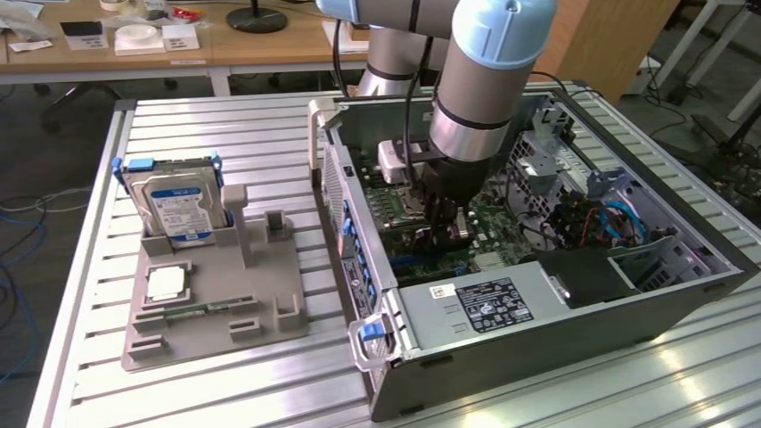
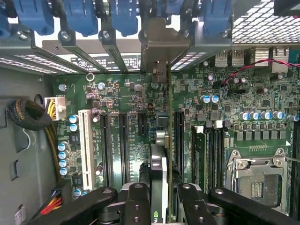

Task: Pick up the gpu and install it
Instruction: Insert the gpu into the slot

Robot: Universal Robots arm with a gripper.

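Black gripper fingers (image 2: 136, 206) framed the near edge of the wrist view, clamped on either side of the gpu (image 2: 158, 183), which stood edge-on between them. So the pick-up was done: the card was off the grey holder tray (image 1: 214, 308) and inside the open computer case (image 1: 535, 294). Beyond the fingers, the card ran down over the green motherboard (image 2: 131, 98), lined up with one of the long expansion slots (image 2: 123, 140), its silvery bracket (image 2: 160, 47) reaching up among the blue retaining clips (image 2: 125, 16) at the case's rear wall. Whether the connector edge was fully seated could not be told, so I judged insertion under way or just finished, with release left. In the exterior view the gripper (image 1: 450, 214) was down in the case, while the hard drive (image 1: 178, 209) stood on the tray outside.
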